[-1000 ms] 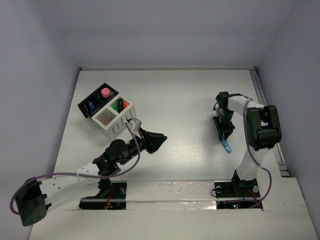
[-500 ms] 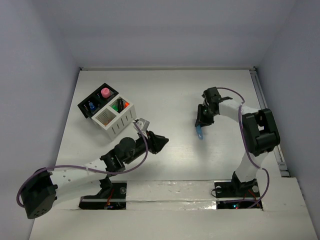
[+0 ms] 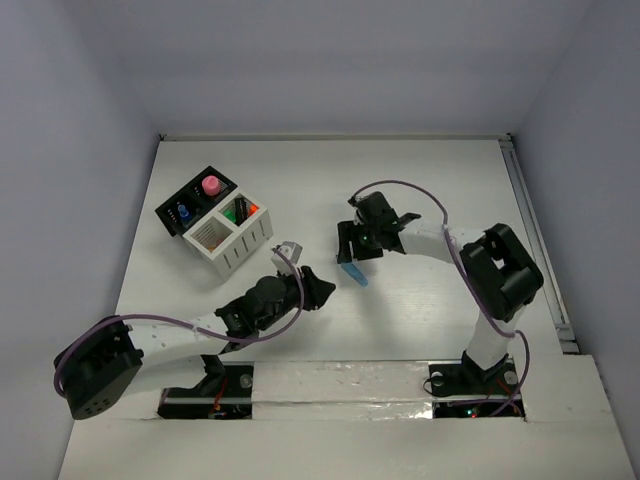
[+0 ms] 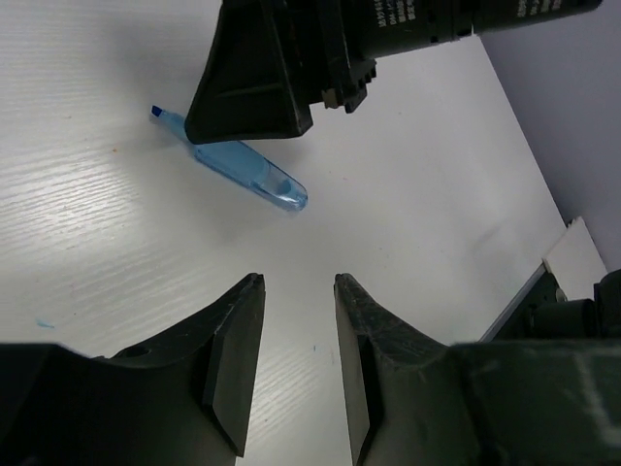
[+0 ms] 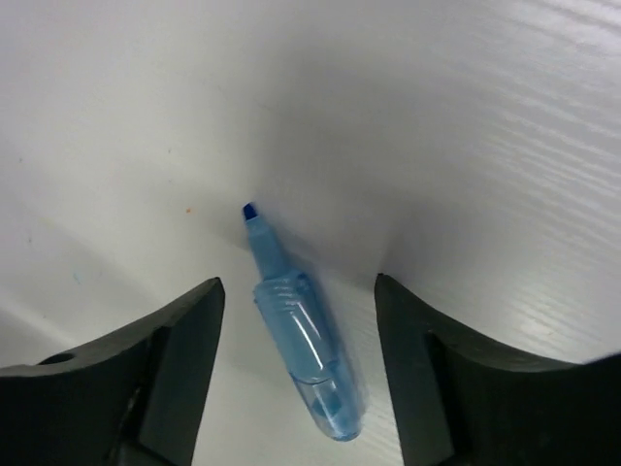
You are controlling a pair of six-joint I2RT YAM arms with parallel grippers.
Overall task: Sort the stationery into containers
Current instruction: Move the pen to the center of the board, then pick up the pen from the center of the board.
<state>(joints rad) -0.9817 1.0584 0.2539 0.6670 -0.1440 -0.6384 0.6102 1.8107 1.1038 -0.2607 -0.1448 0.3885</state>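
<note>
Translucent blue plastic is catching the light on the short highlighter point(image 5: 299, 335), which is lying flat on the white, finely grained desk point(image 3: 420, 190), near its middle and well apart from the containers. Its darker chisel tip is pointing away from the right wrist camera, its ribbed collar is sitting just behind the tip, and its rounded butt end is lying nearest that lens. The right pincer point(image 5: 296, 282) is hanging over it with its matte black, wedge-shaped fingers point(image 5: 165, 369) spread wide, one on each side of the barrel and neither touching it. The left pincer point(image 4: 298, 282) is facing the highlighter from just beside it, its flat-faced black fingers point(image 4: 233, 349) standing only slightly parted, with a narrow gap between them and nothing in it. At the far left of the desk the black organiser box point(image 3: 196, 197) is showing a round pink cap point(image 3: 211, 185) and a small blue piece point(image 3: 183, 213) in its compartments. Touching it, the white box point(image 3: 245, 252) with slatted sides is holding green and orange pieces point(image 3: 241, 210) in its far compartment. Thin purple cables point(image 3: 400, 188) are looping along both white arms.
</note>
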